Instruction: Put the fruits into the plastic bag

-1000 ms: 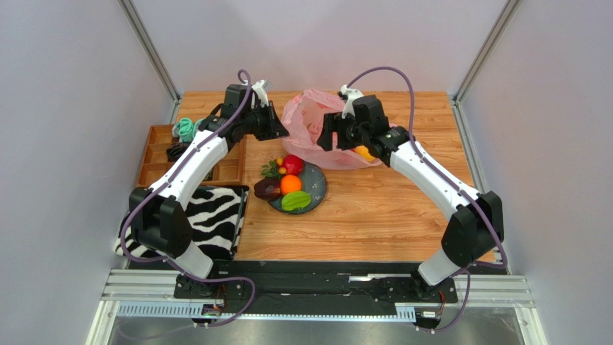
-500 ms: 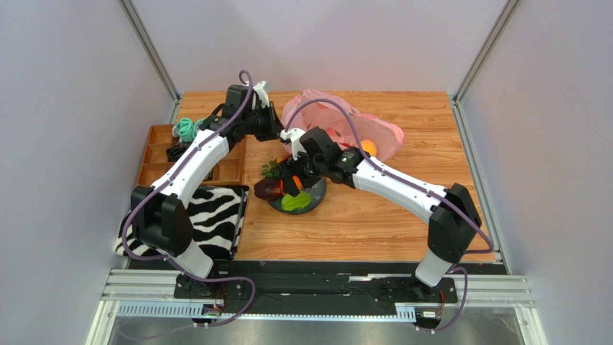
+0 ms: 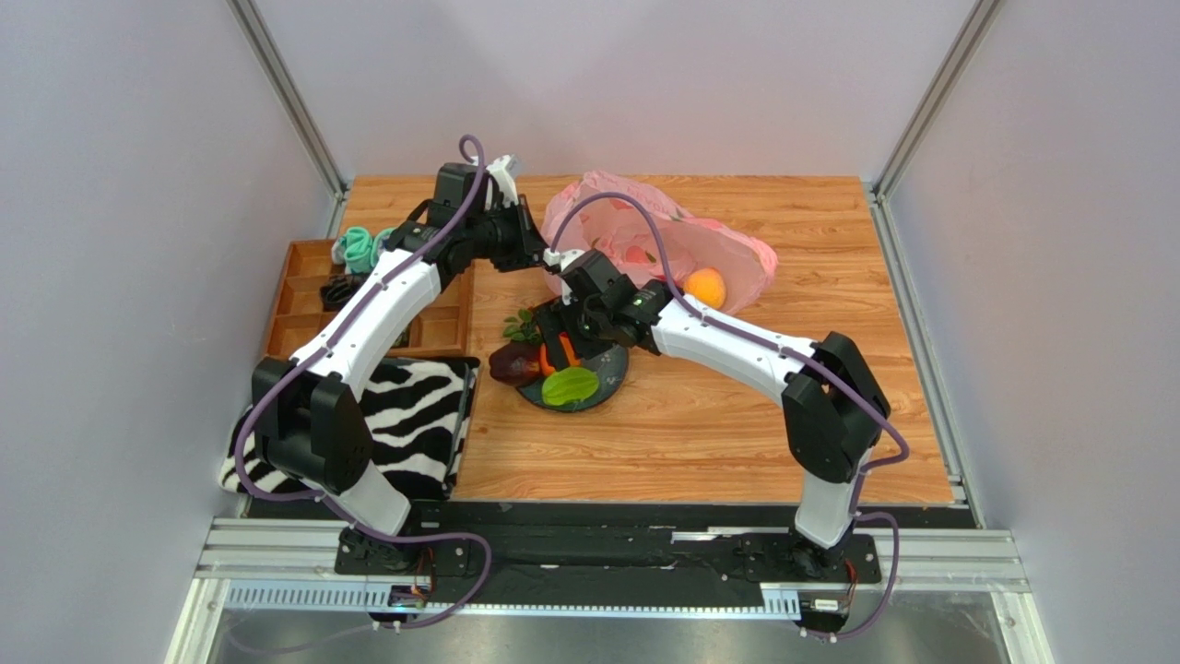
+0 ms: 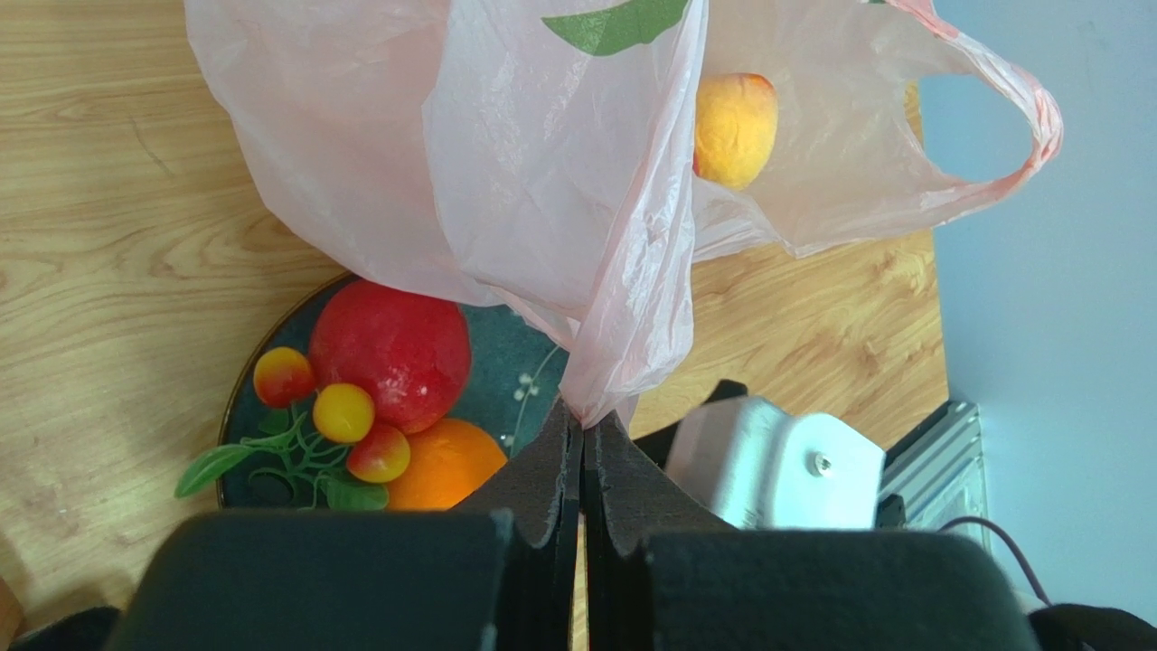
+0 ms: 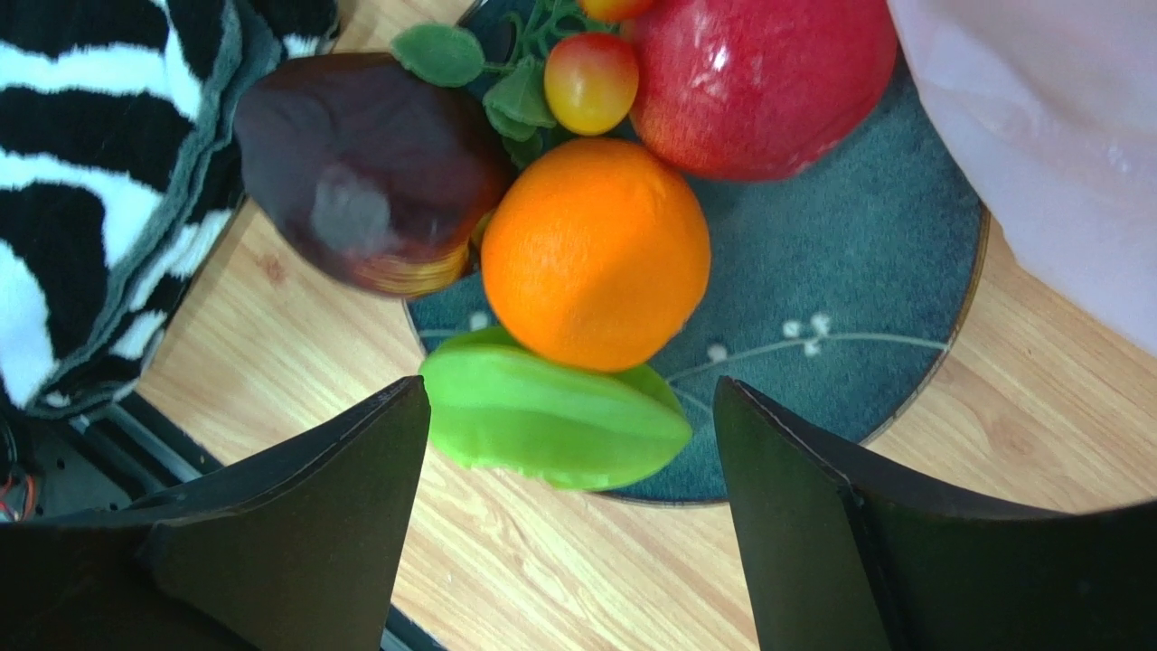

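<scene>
The pink plastic bag [image 3: 727, 256] lies at the back of the table with the yellow-orange peach [image 3: 705, 287] inside it. My left gripper [image 3: 533, 252] is shut on the bag's edge [image 4: 598, 366] and holds it up over the plate. On the dark plate [image 5: 842, 312] sit the red apple [image 5: 761, 75], orange [image 5: 595, 254], green fruit [image 5: 557, 421], dark purple fruit [image 5: 367, 163] and berries [image 5: 591, 79]. My right gripper [image 5: 571, 393] is open and empty, hovering over the green fruit and orange, its jaws wide on either side of them.
A zebra-striped cloth [image 3: 416, 415] lies left of the plate. A wooden compartment tray [image 3: 312, 298] with small items stands at the far left. Metal frame posts stand at the back corners.
My right arm has swung from the bag leftward and down over the plate, open. The peach now lies inside the bag. The left gripper keeps its hold.
</scene>
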Robot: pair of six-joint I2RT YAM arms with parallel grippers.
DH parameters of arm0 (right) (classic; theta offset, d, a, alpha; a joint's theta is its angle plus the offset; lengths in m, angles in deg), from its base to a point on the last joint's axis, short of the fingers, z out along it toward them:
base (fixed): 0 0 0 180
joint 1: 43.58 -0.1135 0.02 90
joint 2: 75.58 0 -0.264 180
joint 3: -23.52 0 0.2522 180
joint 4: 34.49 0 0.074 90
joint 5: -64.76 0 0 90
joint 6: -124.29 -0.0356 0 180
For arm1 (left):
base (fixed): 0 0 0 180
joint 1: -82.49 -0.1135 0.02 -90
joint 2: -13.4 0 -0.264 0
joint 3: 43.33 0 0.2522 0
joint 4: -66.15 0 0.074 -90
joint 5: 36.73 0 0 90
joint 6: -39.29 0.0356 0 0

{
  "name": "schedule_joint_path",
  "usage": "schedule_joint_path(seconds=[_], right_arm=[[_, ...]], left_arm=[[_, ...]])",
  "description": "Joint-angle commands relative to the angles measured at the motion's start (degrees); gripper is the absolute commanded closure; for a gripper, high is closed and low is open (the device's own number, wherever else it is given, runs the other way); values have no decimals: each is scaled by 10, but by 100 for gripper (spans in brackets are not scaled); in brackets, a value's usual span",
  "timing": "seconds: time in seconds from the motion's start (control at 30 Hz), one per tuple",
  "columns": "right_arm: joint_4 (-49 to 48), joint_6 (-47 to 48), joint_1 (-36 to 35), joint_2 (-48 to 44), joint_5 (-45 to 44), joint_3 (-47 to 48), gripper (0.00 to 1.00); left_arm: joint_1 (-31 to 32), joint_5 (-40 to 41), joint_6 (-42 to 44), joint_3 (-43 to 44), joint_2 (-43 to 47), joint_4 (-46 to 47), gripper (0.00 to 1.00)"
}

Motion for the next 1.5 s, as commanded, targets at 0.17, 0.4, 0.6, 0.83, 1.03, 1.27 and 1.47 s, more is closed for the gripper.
schedule_joint_path(seconds=[0.17, 0.4, 0.6, 0.83, 1.03, 1.27, 1.47], right_arm=[[-35, -54, 7, 50, -9, 42, 21], [-42, -64, 8, 70, -19, 53, 22], [-45, -79, 9, 94, -4, 58, 23], [-44, -84, 10, 107, 3, 59, 24], [-37, -79, 16, 106, -20, 49, 28], [-20, -80, 20, 91, -107, 36, 30], [-15, -80, 19, 78, -159, 21, 28]], left_arm=[[3, -14, -6, 1, 19, 21, 100], [3, -17, -6, -4, 26, 27, 100], [3, -17, -8, -3, 27, 28, 100], [3, -14, -7, -5, 30, 27, 100], [3, -15, -7, -5, 29, 27, 100], [3, -13, -6, -3, 28, 26, 100], [3, -12, -7, -5, 26, 28, 100]])
